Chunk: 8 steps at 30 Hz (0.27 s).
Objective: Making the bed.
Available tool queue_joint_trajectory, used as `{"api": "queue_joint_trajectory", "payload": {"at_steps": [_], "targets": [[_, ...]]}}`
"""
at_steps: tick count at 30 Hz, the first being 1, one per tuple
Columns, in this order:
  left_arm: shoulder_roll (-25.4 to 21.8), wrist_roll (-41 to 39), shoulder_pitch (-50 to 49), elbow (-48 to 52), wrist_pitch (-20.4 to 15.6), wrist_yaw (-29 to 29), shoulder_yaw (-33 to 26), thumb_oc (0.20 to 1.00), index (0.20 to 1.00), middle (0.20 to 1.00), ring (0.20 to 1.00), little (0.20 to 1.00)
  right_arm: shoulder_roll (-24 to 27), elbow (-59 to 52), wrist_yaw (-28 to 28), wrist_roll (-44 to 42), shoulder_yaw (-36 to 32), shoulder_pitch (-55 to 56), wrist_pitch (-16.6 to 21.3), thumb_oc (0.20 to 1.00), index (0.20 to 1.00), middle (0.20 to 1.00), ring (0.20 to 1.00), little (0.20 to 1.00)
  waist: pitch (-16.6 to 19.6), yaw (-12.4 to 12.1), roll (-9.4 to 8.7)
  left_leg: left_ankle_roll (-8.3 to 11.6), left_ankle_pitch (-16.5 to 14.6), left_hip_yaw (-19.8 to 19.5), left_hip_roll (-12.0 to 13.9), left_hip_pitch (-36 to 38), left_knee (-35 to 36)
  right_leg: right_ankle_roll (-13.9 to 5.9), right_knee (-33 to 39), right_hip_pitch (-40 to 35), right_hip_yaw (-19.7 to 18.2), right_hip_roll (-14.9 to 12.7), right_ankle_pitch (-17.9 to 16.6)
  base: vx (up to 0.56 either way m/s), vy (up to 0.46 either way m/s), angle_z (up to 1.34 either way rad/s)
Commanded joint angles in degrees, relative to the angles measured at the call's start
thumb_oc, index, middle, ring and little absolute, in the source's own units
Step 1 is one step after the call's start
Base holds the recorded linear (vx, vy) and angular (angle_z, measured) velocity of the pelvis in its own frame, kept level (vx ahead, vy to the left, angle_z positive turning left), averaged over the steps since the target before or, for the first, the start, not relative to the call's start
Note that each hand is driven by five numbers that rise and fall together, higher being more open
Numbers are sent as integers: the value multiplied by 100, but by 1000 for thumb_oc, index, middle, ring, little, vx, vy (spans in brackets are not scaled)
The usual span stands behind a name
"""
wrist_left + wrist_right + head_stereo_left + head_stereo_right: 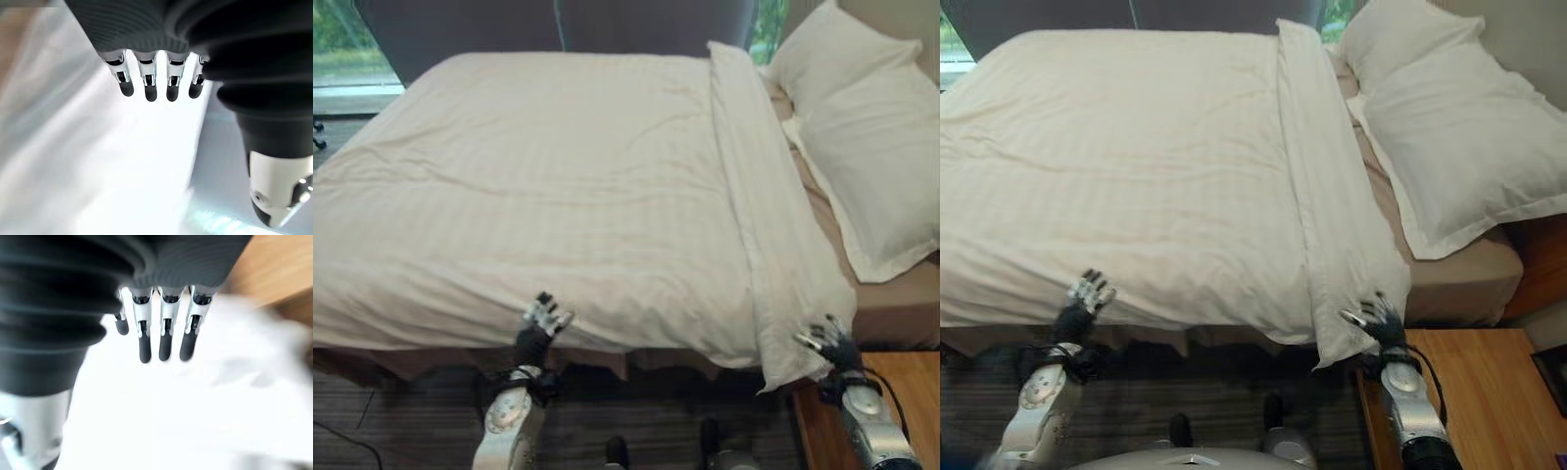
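Duvet [558, 186] spread over bed, long axis left to right; folded band [754, 215] runs near to far at its right side, corner hanging off near edge. Two pillows [862, 147] far right. Left hand [540, 323] at near hem, fingers straight and loose, holding nothing. Right hand [830, 343] beside hanging corner, fingers spread, nearer to band; contact hard to judge. Nightstand [1469, 392] near right. Left bed end cut off.
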State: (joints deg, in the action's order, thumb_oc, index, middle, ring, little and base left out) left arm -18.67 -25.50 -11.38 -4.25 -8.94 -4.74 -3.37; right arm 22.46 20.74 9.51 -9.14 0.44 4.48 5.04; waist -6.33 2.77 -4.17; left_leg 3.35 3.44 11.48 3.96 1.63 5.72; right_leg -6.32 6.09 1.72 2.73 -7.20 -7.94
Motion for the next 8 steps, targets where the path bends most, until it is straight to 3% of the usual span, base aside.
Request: {"api": "queue_joint_trajectory", "payload": {"at_steps": [1, 8], "targets": [[-180, 613, 226, 449, -454, -285, -371, 1000, 1000, 1000, 1000, 1000, 58, -348, 9, 291, -244, -203, 314, 1000, 1000, 1000, 1000, 1000, -201, -4, 33, -3, -679, -174, 267, 420, -72, -238, -109, -380, 117, -344, 654, 36, 11, 4], [-204, 1131, 61, 568, -474, -489, -526, 1000, 1000, 1000, 1000, 1000, -205, -1218, -230, 134, -167, 95, 452, 1000, 1000, 1000, 1000, 1000, -100, -44, -5, -15, -705, -196, 274, 497, -72, -235, -109, -470, 157, -340, 661, 29, 15, 1]]}}
